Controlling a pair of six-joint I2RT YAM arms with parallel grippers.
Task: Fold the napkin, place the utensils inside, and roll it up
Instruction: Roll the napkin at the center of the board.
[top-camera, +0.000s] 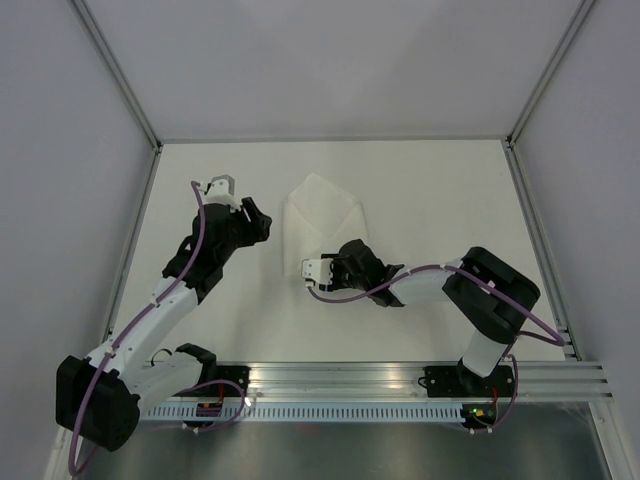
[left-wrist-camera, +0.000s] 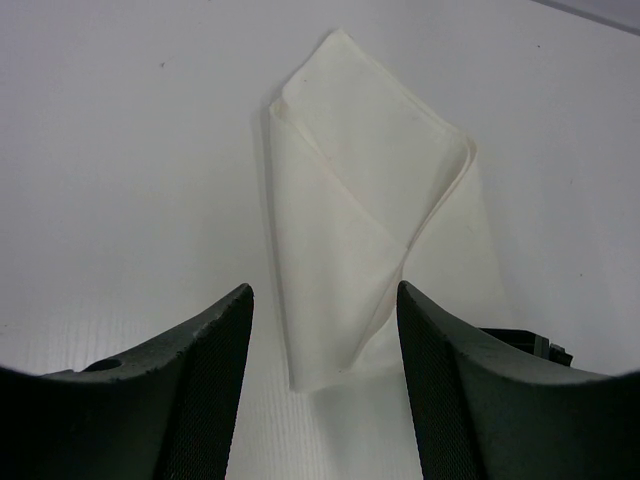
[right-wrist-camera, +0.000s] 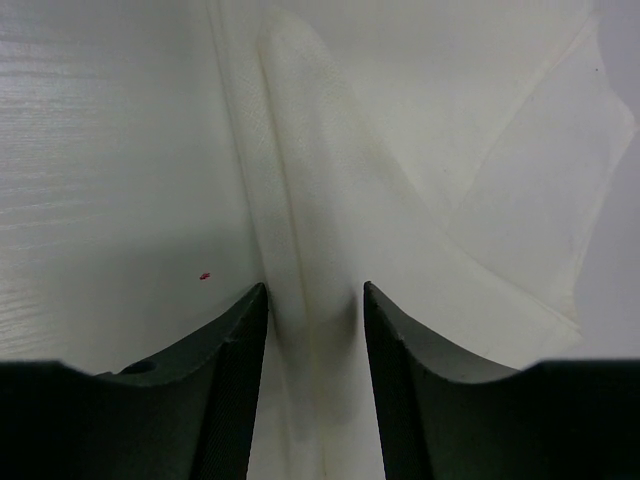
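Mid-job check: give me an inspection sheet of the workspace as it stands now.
Surface: white table, smooth, evenly lit.
Job's things: napkin folded to a point, lying mid-table; utensils not seen in any view.
Clutter: one tiny red speck on the table beside the napkin; nothing else seen.
Grippers: left tool open and empty, short of the napkin; right tool part open around a raised ridge of the napkin, cloth touching both fingers.
Cables: purple cable along the left arm; a second along the right arm, looping under the wrist.
Surroundings: grey walls on three sides; aluminium rail at the near edge.
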